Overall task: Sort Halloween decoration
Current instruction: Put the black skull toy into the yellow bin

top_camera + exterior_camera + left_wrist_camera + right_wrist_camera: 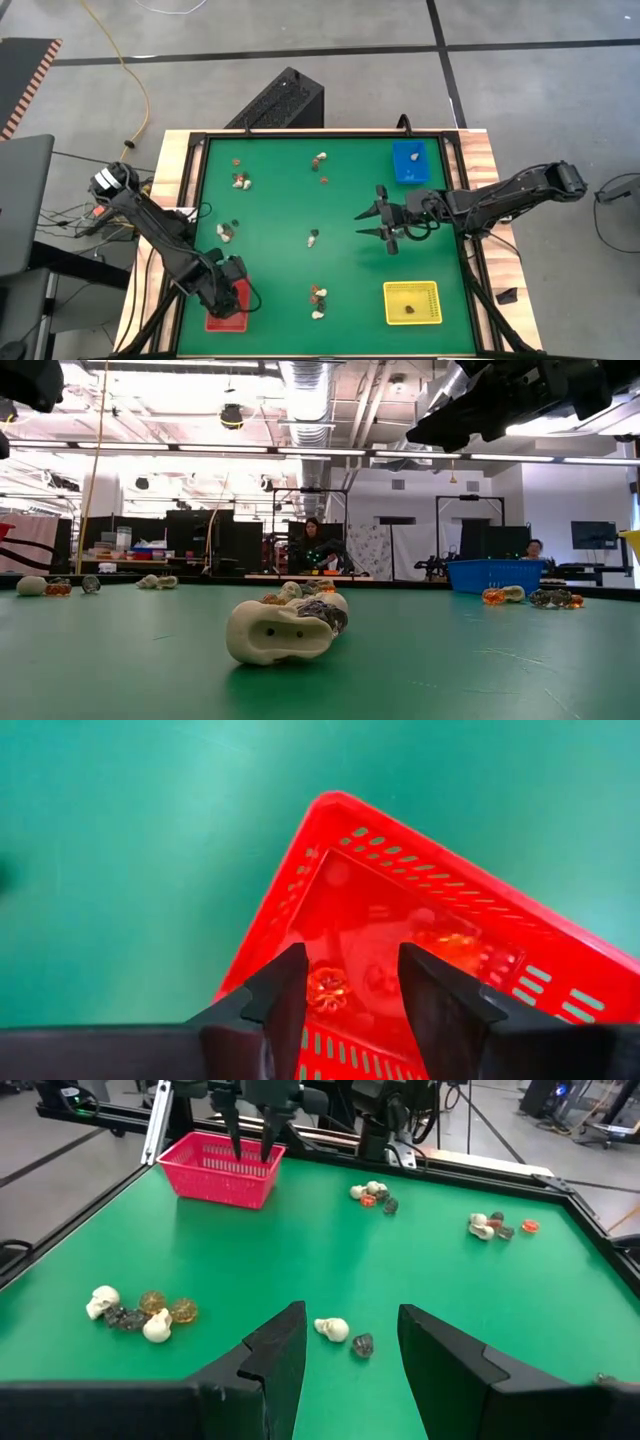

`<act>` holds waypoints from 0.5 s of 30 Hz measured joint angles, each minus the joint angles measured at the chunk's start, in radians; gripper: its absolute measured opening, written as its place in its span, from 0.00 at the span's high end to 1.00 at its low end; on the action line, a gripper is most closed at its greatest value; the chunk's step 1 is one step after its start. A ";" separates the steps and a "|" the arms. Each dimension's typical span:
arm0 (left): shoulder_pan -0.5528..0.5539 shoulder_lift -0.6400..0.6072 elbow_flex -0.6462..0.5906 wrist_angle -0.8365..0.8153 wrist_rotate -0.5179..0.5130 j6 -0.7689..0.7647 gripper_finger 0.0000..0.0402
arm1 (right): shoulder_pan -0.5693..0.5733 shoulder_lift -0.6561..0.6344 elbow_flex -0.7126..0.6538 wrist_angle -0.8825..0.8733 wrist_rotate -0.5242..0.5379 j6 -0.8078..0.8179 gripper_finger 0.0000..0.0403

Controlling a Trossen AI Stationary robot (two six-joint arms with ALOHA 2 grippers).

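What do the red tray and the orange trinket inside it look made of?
Red tray: likely moulded plastic, glossy, with slotted walls. Orange trinket, below the open left gripper: apparently translucent plastic or resin; it glints and light shows through.

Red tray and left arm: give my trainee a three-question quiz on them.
1. True or false: the left gripper hangs over the red tray.
2. What lies in that tray under the open fingers? A) an orange trinket B) a white skull C) nothing
3. Which tray stands nearest the right gripper: blue or yellow?

Key: 1 true; 2 A; 3 blue.
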 joint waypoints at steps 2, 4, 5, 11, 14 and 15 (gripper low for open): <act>0.016 -0.002 0.008 0.000 0.026 0.048 0.60 | 0.000 0.000 0.000 -0.001 0.000 0.000 0.53; 0.032 -0.015 0.025 -0.006 0.003 0.098 0.59 | 0.000 0.000 0.000 -0.001 0.000 0.000 0.53; 0.041 -0.024 0.037 -0.018 -0.028 0.120 0.59 | 0.000 0.000 0.000 -0.001 0.000 0.000 0.53; 0.180 -0.056 0.052 -0.251 -0.194 0.092 0.60 | 0.000 0.000 0.000 -0.001 0.000 0.000 0.53; 0.324 -0.060 0.019 -0.346 -0.150 0.107 0.62 | 0.000 0.000 0.000 -0.001 0.000 0.000 0.53; 0.374 -0.060 0.002 -0.346 -0.139 0.150 0.62 | 0.000 0.000 0.000 -0.001 0.000 0.000 0.53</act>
